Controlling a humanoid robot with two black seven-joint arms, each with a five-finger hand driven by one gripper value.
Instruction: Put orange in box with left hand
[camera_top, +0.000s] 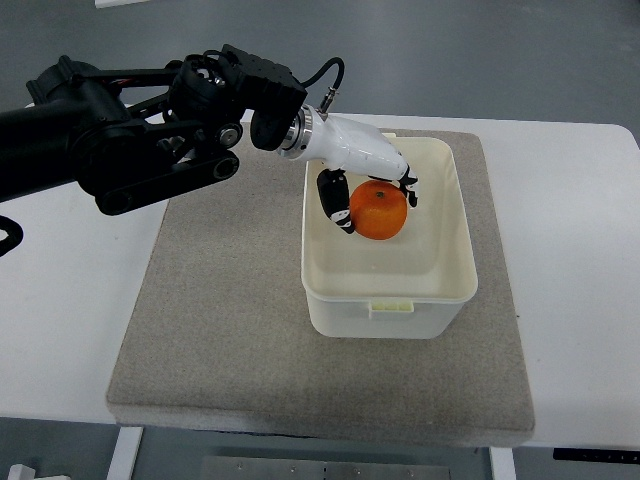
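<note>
An orange (380, 210) is held over the inside of a cream plastic box (440, 295) that stands on a grey felt mat. My left hand (372, 185), white with black fingers, reaches in from the left over the box's far-left rim. Its fingers curl around the orange from above and from the left side. Whether the fruit touches the box floor cannot be told. The black left arm (130, 140) stretches across the upper left of the view.
The grey mat (220, 330) covers the middle of a white table (580, 260). The table's near edge runs along the bottom of the view, with a grey floor beyond the far edge.
</note>
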